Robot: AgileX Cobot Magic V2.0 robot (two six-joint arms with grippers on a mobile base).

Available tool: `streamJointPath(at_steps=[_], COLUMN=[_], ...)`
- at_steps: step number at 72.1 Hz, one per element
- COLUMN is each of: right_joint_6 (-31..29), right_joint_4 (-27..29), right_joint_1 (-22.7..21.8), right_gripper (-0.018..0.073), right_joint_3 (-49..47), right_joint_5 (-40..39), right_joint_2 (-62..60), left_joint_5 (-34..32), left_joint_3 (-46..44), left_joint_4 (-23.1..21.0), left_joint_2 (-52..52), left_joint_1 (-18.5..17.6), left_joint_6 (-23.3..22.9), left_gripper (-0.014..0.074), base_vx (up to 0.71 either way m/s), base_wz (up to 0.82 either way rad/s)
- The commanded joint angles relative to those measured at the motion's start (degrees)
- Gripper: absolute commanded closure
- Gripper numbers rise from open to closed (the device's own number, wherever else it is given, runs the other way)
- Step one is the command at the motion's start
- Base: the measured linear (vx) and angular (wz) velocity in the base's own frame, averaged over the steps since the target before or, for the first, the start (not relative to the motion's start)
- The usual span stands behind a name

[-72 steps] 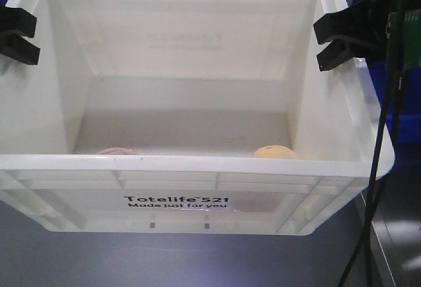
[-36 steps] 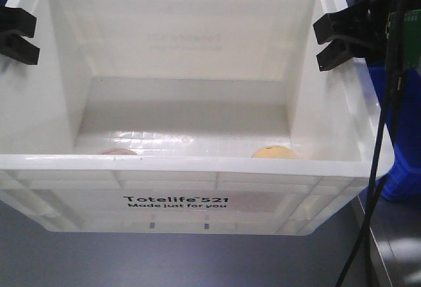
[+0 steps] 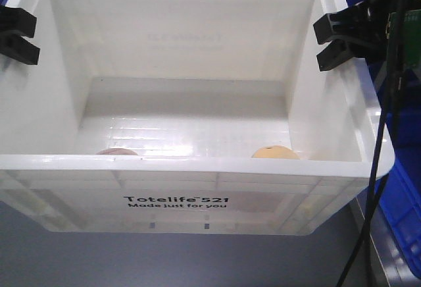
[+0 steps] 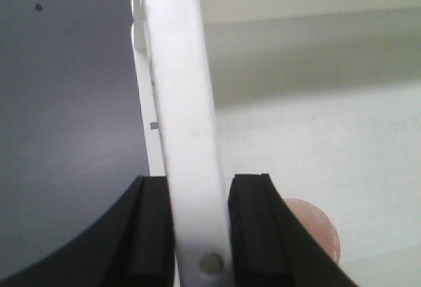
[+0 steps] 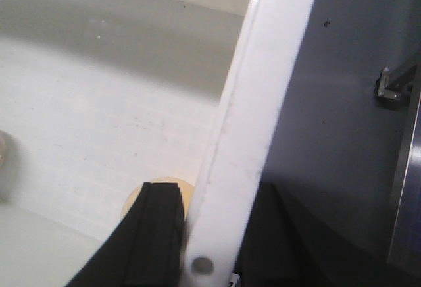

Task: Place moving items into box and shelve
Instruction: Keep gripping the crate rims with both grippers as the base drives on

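My left pincer [image 3: 18, 34], with flat black pads, is clenched on the left rim of the box [image 3: 197, 163], a smooth white plastic tote with a ribbed lip. On its floor by the near wall sit a rounded pinkish lump [image 3: 117, 151] at left and a yellowish lump [image 3: 275, 152] at right, well apart. My right pincer [image 3: 334, 42] is clamped on the right rim. A blue bin [image 3: 402, 201] is beside it.

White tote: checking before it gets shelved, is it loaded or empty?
Loaded. In the tote, two lumps lie on the floor by the front wall: a pinkish-tan one left, a pale yellow one right.
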Motion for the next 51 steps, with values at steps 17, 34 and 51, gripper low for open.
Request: streamJointPath(at_steps=[17,34,51], right_joint_6=[-2.0,-2.0,-2.0], right_joint_4=[1.7,1.7,1.7], right_joint_1=[-0.1,-0.1,-0.1], right_gripper=[0.0571,0.0571,0.0571], right_joint_3=[-2.4,-2.4,-2.4], right_joint_5=[-1.3,-1.3,-1.3], right_joint_2=[-2.5,-2.5,-2.5], left_joint_5=[-6.5,-6.5,-6.5], left_joint_3=[-2.9,-2.9,-2.9], left_joint_4=[-1.0,-1.1,-1.1], left_joint_2=[-2.1,-2.1,-2.1], left_joint_1=[-0.1,-0.1,-0.1], left_joint_6=[0.1,0.1,0.1], left_gripper=[0.0613,0.0613,0.0613], base_vx=[0.5,0.51,0.5], base_wz=[0.06,0.08,0.06])
